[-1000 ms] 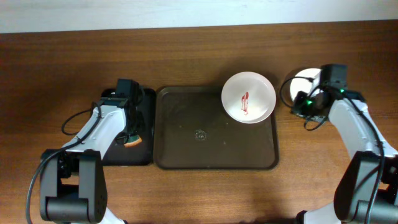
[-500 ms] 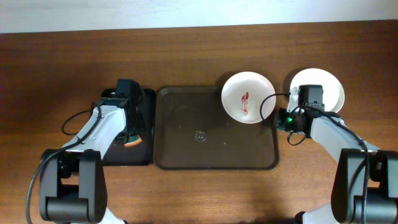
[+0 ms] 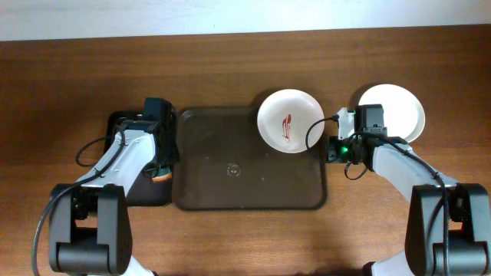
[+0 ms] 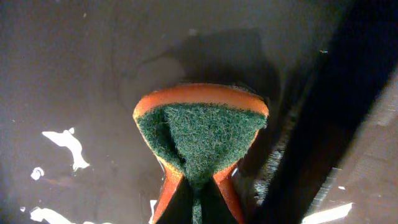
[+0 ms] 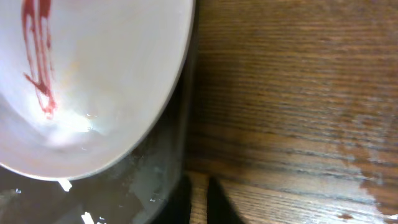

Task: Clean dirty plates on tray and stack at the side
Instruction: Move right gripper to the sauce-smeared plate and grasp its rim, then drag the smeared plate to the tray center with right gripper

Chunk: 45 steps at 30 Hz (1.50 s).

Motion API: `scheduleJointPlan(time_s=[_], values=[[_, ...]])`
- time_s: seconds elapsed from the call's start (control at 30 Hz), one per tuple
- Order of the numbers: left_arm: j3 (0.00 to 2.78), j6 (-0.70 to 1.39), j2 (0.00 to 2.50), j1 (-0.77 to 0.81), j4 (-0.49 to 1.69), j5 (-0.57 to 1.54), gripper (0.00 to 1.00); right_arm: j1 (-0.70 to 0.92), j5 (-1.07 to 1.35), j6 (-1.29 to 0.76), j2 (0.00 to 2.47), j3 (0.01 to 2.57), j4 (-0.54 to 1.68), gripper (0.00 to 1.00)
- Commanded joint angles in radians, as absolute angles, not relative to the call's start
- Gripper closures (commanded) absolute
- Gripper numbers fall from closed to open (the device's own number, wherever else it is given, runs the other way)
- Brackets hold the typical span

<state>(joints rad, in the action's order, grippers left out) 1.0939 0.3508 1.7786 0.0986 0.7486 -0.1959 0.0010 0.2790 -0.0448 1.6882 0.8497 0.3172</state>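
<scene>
One white plate (image 3: pixel 289 121) with a red smear sits in the far right corner of the dark brown tray (image 3: pixel 230 192). It also shows in the right wrist view (image 5: pixel 93 81), above the tray's rim (image 5: pixel 140 186). A clean white plate (image 3: pixel 399 106) lies on the table to the right; I cannot tell if another lies under it. My right gripper (image 3: pixel 336 148) is shut and empty, low against the tray's right rim (image 5: pixel 199 202). My left gripper (image 3: pixel 160 167) is shut on the orange-and-green sponge (image 4: pixel 199 130) over the black tray (image 3: pixel 142 195).
The black tray's dark wet floor (image 4: pixel 74 74) fills the left wrist view. Bare wooden table (image 5: pixel 292 93) lies right of the brown tray. The right arm's cable loops over the tray's right edge (image 3: pixel 318 134).
My right gripper moved from the clean plate down and left to the tray's right rim. The brown tray, its plate and the black tray slid left. The left arm barely moved.
</scene>
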Motion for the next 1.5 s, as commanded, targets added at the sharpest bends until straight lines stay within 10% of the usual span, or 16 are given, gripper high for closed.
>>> scheduleJointPlan(time_s=[0.0, 0.47, 0.7, 1.07, 1.47], values=[[1.087, 0.335, 1.790, 0.095, 0.746, -0.207, 1.00, 0.014, 0.321, -0.037, 1.688, 0.855, 0.319, 0.83], [1.087, 0.336, 1.790, 0.095, 0.747, -0.206, 1.00, 0.006, 0.330, 0.132, 1.889, 1.707, 0.994, 0.53], [1.087, 0.336, 1.790, 0.095, 0.750, -0.203, 1.00, 0.014, 0.330, 0.180, 2.125, 1.755, 0.943, 0.54], [1.087, 0.336, 1.790, 0.095, 0.755, -0.199, 1.00, 0.080, 0.278, 0.201, 2.221, 1.753, 0.907, 0.86], [1.087, 0.336, 1.790, 0.095, 0.758, -0.199, 1.00, 0.107, 0.281, 0.120, 2.221, 1.649, 0.931, 0.96]])
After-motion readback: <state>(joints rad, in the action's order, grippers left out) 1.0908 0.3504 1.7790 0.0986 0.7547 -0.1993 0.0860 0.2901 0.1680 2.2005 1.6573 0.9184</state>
